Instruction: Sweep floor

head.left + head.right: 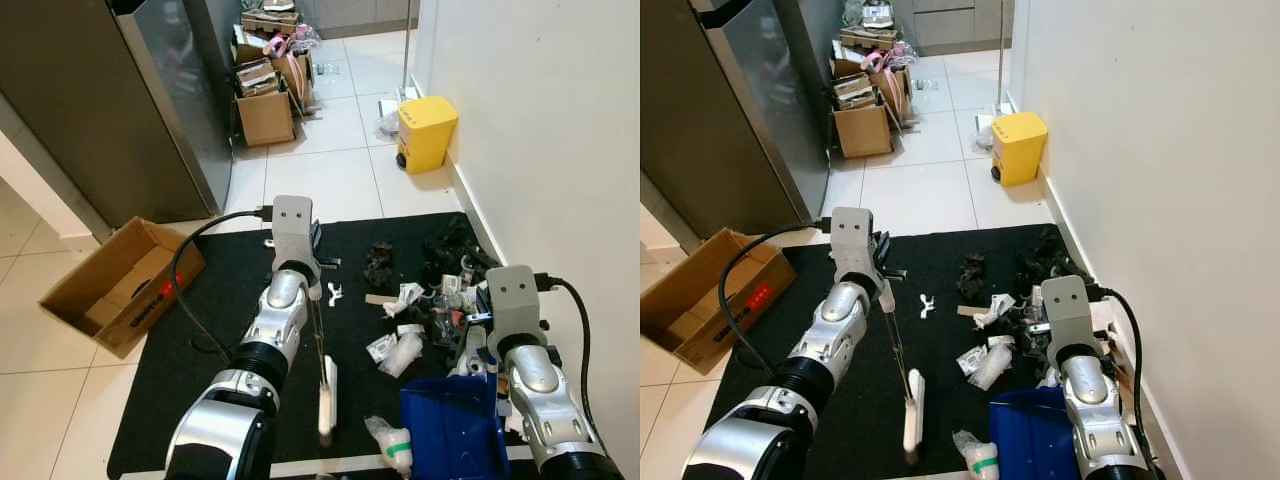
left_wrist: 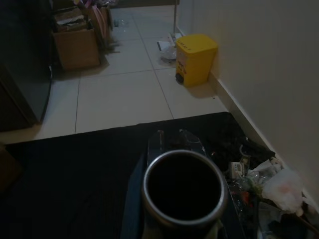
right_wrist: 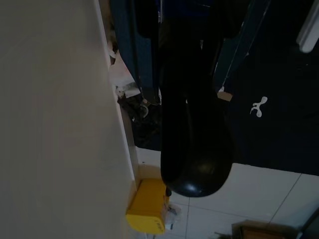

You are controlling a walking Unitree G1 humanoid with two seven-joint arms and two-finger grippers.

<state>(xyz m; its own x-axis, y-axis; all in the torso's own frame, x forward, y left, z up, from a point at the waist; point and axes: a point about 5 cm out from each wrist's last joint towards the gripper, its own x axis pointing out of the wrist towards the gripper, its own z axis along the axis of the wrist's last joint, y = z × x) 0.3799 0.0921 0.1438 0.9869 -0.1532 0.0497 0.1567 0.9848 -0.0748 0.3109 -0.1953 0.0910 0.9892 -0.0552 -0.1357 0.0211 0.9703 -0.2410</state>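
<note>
A black mat (image 1: pixel 230 330) lies on the white tiled floor. Scattered litter (image 1: pixel 425 290), dark scraps, wrappers and white plastic, is heaped on its right side near the wall. My left gripper (image 1: pixel 317 284) is shut on a thin broom handle (image 2: pixel 183 188) that slants down to a white broom head (image 1: pixel 327 395) resting on the mat. My right gripper (image 1: pixel 482 352) is shut on the black handle (image 3: pixel 194 124) of a blue dustpan (image 1: pixel 448 428), which sits at the mat's near right. A small white scrap (image 1: pixel 334 292) lies apart, and a crumpled wrapper (image 1: pixel 390 440) rests beside the dustpan.
A yellow bin (image 1: pixel 425 132) stands against the white wall (image 1: pixel 550 130) on the right. An open cardboard box (image 1: pixel 120 285) sits left of the mat. More boxes (image 1: pixel 265 100) stand at the back beside a dark fridge (image 1: pixel 110 100). Bare tiles lie beyond the mat.
</note>
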